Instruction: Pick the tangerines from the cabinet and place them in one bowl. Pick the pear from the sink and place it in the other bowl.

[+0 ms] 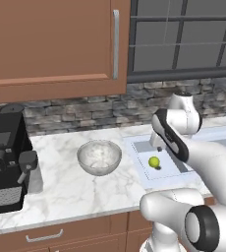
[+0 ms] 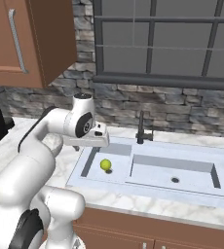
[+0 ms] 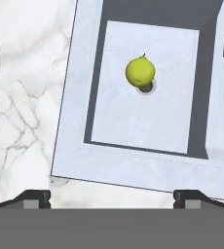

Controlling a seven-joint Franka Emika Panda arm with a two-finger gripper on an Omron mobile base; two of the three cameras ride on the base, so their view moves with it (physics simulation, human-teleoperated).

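The pear, small and yellow-green, lies on the floor of the sink's left basin, also seen as the pear and the pear. My gripper hangs open and empty above the sink's near-left rim, short of the pear and well above it. The grey translucent bowl stands empty on the marble counter left of the sink. The wall cabinet has its doors shut. The tangerines and the tan-rimmed bowl are out of view.
A black coffee machine stands at the counter's left end. A dark faucet rises behind the sink, under the window. My own forearm crosses in front of the sink's right part.
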